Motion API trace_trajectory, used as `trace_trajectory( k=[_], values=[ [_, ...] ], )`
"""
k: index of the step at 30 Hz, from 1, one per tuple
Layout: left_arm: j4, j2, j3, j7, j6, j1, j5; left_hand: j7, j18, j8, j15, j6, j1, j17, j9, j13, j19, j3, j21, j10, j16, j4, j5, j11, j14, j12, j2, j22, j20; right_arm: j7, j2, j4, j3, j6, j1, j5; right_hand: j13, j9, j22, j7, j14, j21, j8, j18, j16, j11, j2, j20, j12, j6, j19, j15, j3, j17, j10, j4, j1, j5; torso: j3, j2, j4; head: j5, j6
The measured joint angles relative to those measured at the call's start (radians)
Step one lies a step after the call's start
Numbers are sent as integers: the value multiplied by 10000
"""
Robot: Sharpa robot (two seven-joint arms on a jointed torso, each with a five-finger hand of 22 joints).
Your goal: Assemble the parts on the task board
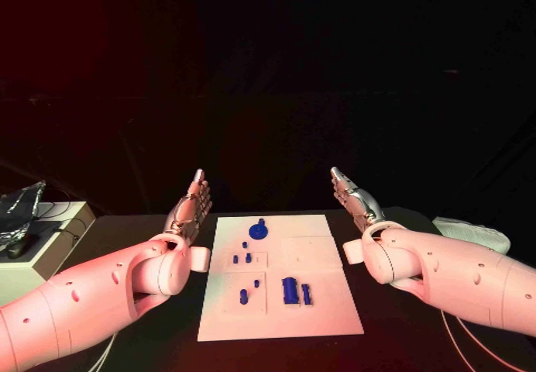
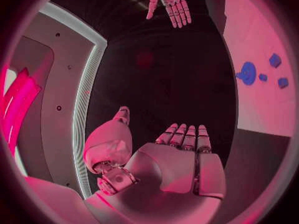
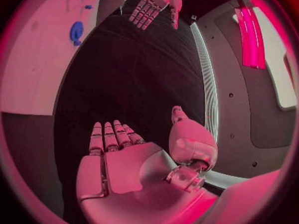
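The white task board [image 1: 301, 252] lies in the middle of the black table. On it are several blue parts: a round one [image 1: 258, 229] near the far edge, small pegs [image 1: 245, 257] at mid-board, and taller blocks [image 1: 291, 290] nearer me. My left hand [image 1: 190, 209] hovers left of the board's far end, fingers straight and together, holding nothing. My right hand [image 1: 355, 200] mirrors it right of the board, flat and empty. The left wrist view shows the flat left hand [image 2: 181, 157], the board [image 2: 261, 99], the round part [image 2: 247, 73] and the right hand [image 2: 168, 2]. The right wrist view shows the right hand [image 3: 124, 159] and the left hand [image 3: 152, 5].
A white box [image 1: 50, 232] with dark items and foil stands at the table's left edge. A pale object [image 1: 472, 231] lies at the right edge. Bare black table surrounds the board on both sides.
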Motion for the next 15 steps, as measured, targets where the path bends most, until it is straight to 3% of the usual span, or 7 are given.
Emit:
trace_trajectory(
  k=[4, 7, 12, 15],
  values=[
    [894, -85, -484, 162, -931, 294, 181, -76, 1, -33, -57, -226, -1434, -45, -51, -14, -206, -93, 0, -226, 0, -42, -78, -56, -167, -1, 55, -14, -106, 223, -282, 1154, 253, -570, -233, 588, -55, -145, -173, -82, -294, 0, 0, 1, -71, -49, 68, -89, 0, -259, -280, -57, -151, -128, -542, -68, -1303, -53, 41, -55, -36, 34, 167],
    [1349, -152, -739, 280, -1584, 437, 317, -80, 2, -32, -75, -333, -2047, -59, -64, -22, -276, -120, -10, -313, 0, -69, -88, -78, -256, -1, 80, -21, -144, 395, -448, 1800, 399, -989, -363, 1018, -73, -206, -246, -80, -400, 0, 0, 1, -131, -73, 101, -124, 0, -350, -373, -54, -218, -185, -773, -81, -1858, -66, 56, -73, -48, 40, 202],
    [1701, -197, -917, 427, -2315, 548, 492, -92, 2, -44, -105, -414, -2526, -70, -80, -28, -330, -129, -38, -364, 0, -79, -123, -96, -297, -1, 102, -28, -128, 626, -603, 2378, 522, -1492, -475, 1537, -89, -266, -312, -107, -547, -39, -20, -32, -153, -90, 129, -142, -40, -503, -526, -56, -290, -233, -993, -98, -2437, -89, 66, -82, -56, 41, 212],
    [1741, -203, -926, 487, -2575, 559, 562, -95, 3, -78, -111, -489, -2908, -79, -91, -33, -401, -172, -38, -472, 0, -121, -164, -95, -397, -1, 120, -32, -197, 726, -633, 2501, 541, -1697, -499, 1743, -99, -286, -338, -123, -597, -40, -38, -151, -171, -96, 125, -142, -40, -553, -565, -74, -303, -252, -1080, -111, -2635, -109, 68, -86, -58, 41, 215]
  ],
)
